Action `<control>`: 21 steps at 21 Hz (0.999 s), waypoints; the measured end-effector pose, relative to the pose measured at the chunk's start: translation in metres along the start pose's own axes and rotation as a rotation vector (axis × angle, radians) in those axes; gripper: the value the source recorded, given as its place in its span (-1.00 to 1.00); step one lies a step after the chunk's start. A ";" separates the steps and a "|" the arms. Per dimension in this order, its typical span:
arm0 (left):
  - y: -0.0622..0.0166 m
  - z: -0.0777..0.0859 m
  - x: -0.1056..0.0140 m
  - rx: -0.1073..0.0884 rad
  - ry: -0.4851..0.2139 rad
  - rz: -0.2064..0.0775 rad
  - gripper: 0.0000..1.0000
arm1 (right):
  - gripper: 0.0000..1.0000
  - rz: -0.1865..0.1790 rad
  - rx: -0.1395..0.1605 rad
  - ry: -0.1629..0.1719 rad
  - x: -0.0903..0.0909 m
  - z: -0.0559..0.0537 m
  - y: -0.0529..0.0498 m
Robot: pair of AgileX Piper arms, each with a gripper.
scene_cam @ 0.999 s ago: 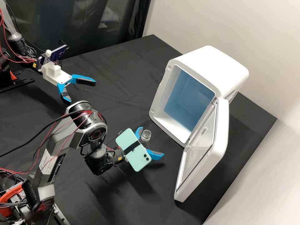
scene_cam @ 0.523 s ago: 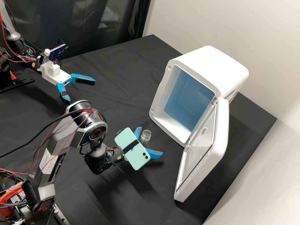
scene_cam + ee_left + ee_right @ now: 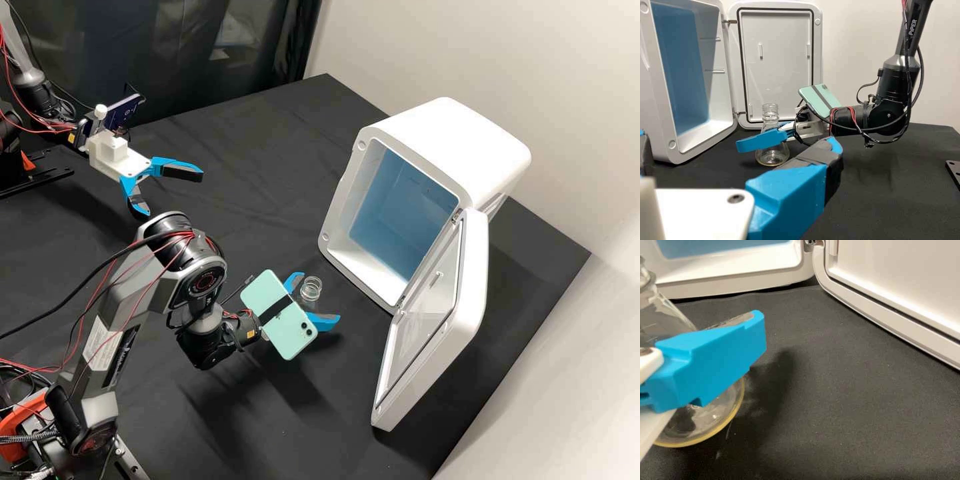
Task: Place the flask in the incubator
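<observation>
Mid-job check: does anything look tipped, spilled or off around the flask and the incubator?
Nothing stands out. The flask stands upright on the bench, looks empty, and has no spill around it. The right gripper is at it. The incubator sits level with its door swung open.

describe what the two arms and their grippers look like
Both are dark grey with rounded joints and trailing red and black cables. The right gripper and left gripper are white with two bright blue fingers. A mint green phone is strapped on the right, a dark phone on the left.
</observation>
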 end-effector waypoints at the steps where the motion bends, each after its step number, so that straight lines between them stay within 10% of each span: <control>1: 0.0000 0.000 0.000 0.000 0.000 0.000 1.00 | -1.00 -0.002 -0.001 0.002 0.000 -0.001 -0.001; 21: 0.0000 0.000 0.000 0.000 0.000 0.000 1.00 | -1.00 -0.001 0.005 0.002 -0.006 -0.013 0.007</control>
